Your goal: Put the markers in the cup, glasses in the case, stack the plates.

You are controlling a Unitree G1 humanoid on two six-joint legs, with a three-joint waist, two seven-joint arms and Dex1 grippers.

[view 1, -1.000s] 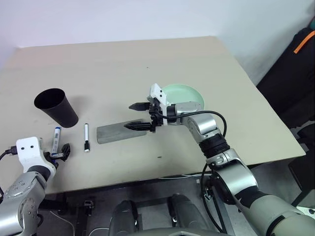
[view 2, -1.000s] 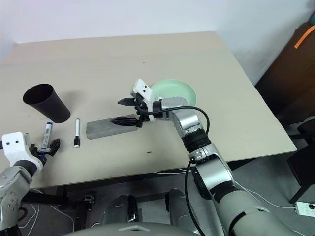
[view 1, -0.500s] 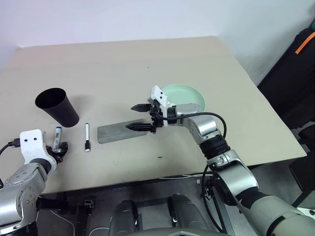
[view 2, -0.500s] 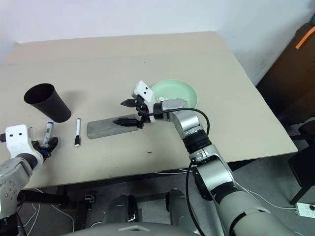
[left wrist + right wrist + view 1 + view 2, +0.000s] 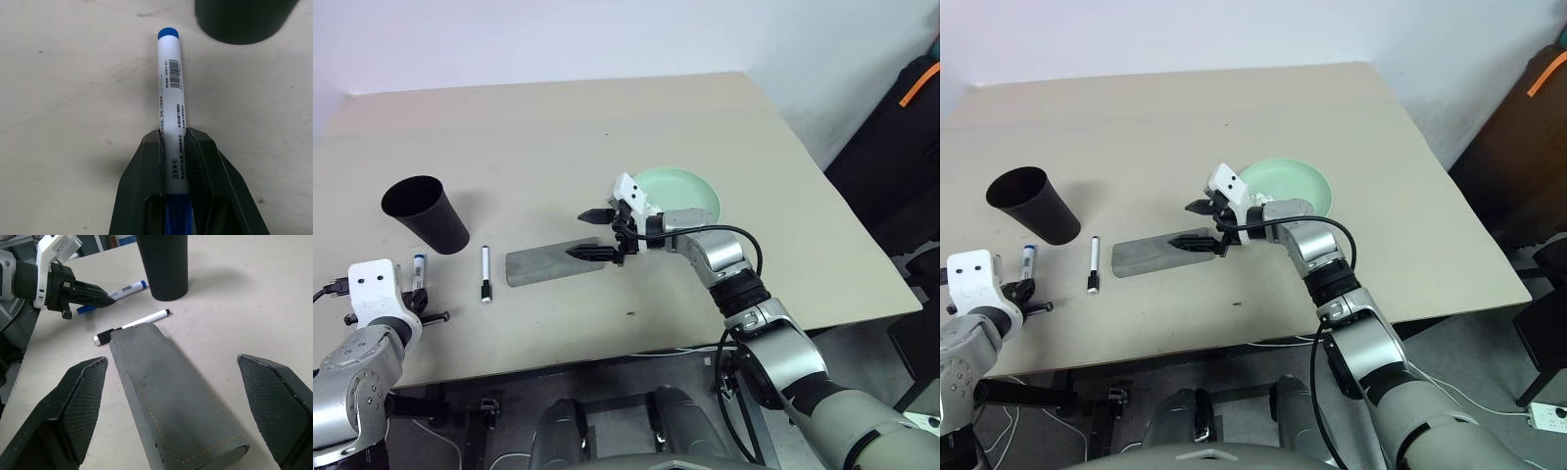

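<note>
My left gripper (image 5: 173, 133) is shut on the blue-capped marker (image 5: 170, 93), which lies on the table just in front of the black cup (image 5: 426, 212). The thin black-capped marker (image 5: 485, 272) lies loose between that marker and the grey case (image 5: 548, 262). Over the case's right end my right gripper (image 5: 578, 235) hangs open, one finger above and one near the lid, holding nothing. The case is closed. A mint green plate (image 5: 690, 191) sits behind the right hand. The glasses are out of view.
The beige table (image 5: 607, 108) spreads wide behind the objects, and its front edge (image 5: 607, 348) runs close to the left hand. A dark bag with an orange strap (image 5: 911, 117) stands beyond the table's right side.
My left gripper's fingers have closed around the blue-capped marker, which still rests on the table. The right gripper stays open over the case.
</note>
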